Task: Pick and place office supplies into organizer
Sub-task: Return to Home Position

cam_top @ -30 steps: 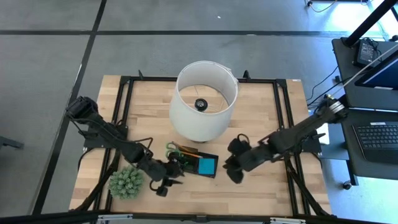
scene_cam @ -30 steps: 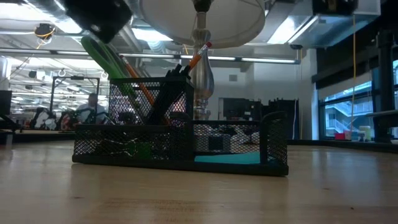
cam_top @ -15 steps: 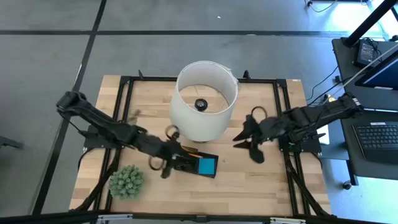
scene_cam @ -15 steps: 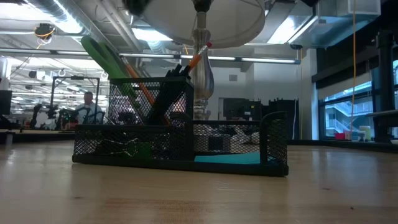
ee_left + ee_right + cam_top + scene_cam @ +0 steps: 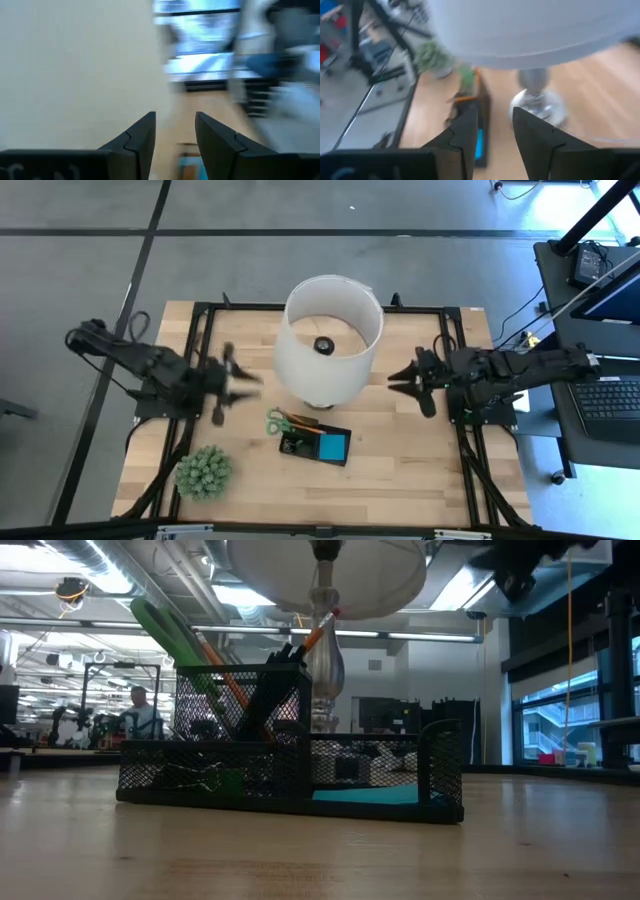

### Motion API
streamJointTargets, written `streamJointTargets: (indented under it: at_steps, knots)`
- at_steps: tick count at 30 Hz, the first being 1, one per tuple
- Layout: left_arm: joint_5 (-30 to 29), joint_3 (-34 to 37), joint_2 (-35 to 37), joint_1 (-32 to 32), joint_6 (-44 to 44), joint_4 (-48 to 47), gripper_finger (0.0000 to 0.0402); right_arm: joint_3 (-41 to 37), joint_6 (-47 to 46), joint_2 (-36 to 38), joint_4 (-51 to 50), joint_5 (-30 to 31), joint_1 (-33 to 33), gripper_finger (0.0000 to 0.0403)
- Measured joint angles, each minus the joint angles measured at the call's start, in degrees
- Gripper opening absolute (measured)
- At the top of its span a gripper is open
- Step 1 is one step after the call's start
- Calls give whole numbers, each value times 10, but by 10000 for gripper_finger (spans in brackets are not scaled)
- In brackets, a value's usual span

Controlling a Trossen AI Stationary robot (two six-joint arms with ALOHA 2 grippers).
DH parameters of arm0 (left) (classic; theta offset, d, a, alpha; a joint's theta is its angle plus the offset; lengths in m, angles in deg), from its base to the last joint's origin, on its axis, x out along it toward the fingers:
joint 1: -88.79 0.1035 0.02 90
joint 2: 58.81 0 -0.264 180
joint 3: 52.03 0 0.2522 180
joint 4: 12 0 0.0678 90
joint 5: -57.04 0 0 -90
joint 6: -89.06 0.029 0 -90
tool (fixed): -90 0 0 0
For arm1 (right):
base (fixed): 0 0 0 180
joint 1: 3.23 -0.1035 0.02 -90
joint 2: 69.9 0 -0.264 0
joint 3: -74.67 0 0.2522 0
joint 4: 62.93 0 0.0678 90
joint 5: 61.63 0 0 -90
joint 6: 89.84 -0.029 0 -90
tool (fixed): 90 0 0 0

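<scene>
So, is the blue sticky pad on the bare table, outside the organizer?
No, the blue sticky pad lies inside the organizer, in its end compartment.

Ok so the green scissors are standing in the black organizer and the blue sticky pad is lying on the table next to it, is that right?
Not quite. The blue sticky pad is not on the table beside the organizer but lies inside it, in its low compartment, as the high view shows. The green scissors do stand in the organizer.
</scene>
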Motion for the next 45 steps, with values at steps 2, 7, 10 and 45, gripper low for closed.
streamJointTargets:
  at_steps: [2, 7, 10, 45]
  knots:
    - [-53, 0, 39, 20, 18, -42, 132, -30, 9, 24, 28, 1, 30, 127]
    - [-26, 1, 129, 91, 87, -84, 132, -84, 49, 82, 84, -31, 119, 126]
    - [-8, 24, 185, 138, 102, -82, 132, -101, 67, 108, 87, -68, 178, 126]
    - [59, 438, 455, 311, -13, 136, 132, -328, 48, 417, 151, -215, 352, 126]
